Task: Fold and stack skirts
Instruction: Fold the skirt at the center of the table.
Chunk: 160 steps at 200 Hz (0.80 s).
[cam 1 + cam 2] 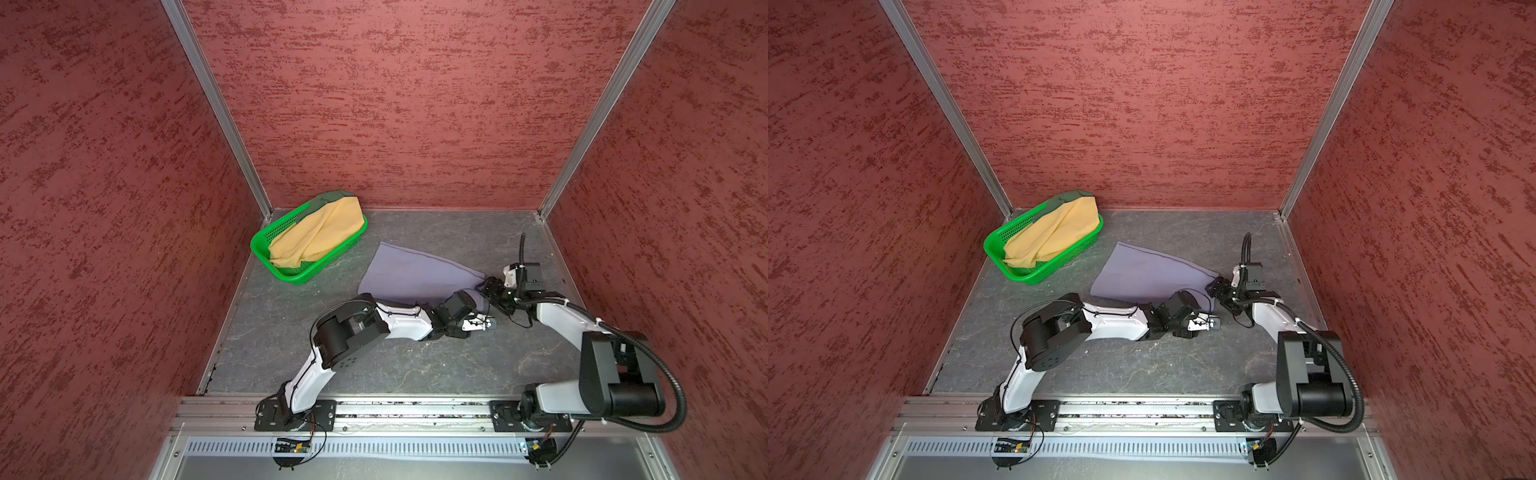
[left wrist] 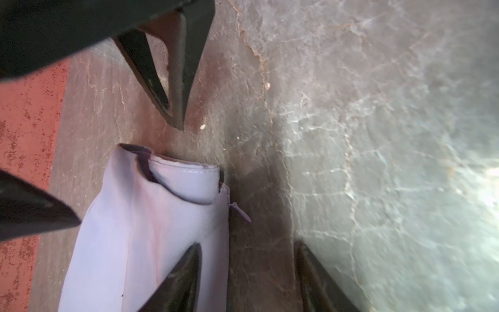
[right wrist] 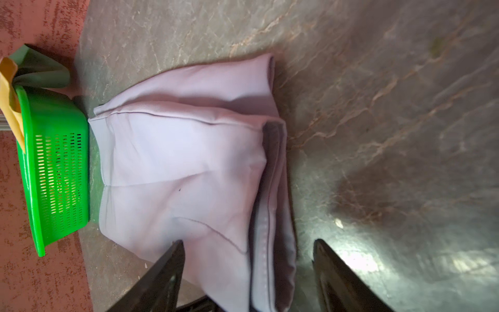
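On table (image 1: 374,365) near basket (image 1: 259,249), lavender skirt (image 1: 415,274) lay spread. There left gripper (image 2: 248,244), right gripper (image 3: 249,241) stood open astride waistband (image 3: 270,189), holding nothing, seemingly placed for fold. In basket: yellow skirt (image 1: 320,237), green skirt (image 1: 332,197).

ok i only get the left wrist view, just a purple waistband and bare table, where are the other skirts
Observer: Both sit in a green basket at the far left corner of the table.
Operator: which one is on top
Observer: The yellow skirt. The dark green skirt shows only at the basket's far end, partly under it.
Operator: and how does the purple one lie
Observer: In both top views the purple skirt lies flat on the table, its wide hem toward the basket but not touching it.
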Available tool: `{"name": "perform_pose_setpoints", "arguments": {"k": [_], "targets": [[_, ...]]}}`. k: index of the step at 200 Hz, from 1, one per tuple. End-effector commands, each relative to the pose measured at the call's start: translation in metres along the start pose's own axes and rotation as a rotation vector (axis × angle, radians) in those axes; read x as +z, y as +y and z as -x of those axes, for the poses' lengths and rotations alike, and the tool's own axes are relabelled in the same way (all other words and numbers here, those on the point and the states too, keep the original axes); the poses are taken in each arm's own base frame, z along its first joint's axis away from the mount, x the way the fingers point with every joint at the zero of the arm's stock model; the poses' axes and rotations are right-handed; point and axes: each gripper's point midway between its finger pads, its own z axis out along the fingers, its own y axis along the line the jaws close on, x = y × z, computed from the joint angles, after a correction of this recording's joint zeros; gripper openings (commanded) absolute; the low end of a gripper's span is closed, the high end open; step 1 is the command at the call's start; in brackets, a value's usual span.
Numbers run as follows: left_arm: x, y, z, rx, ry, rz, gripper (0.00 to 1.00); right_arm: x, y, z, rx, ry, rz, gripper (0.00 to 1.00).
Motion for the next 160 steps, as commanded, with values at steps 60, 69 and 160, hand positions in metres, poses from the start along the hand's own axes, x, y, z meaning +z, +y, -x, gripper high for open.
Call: {"name": "perform_pose_setpoints", "arguments": {"k": [60, 69, 160], "targets": [[0.014, 0.005, -0.026, -0.078, 0.079, -0.004, 0.44, -0.019, 0.023, 0.018, -0.056, -0.040, 0.054, 0.76], [0.010, 0.008, -0.021, -0.072, 0.055, 0.020, 0.47, -0.019, 0.024, 0.020, -0.058, -0.041, 0.056, 0.76], [0.010, 0.027, -0.009, -0.012, 0.056, 0.139, 0.64, -0.019, 0.019, 0.027, -0.054, -0.046, 0.069, 0.76]]}}
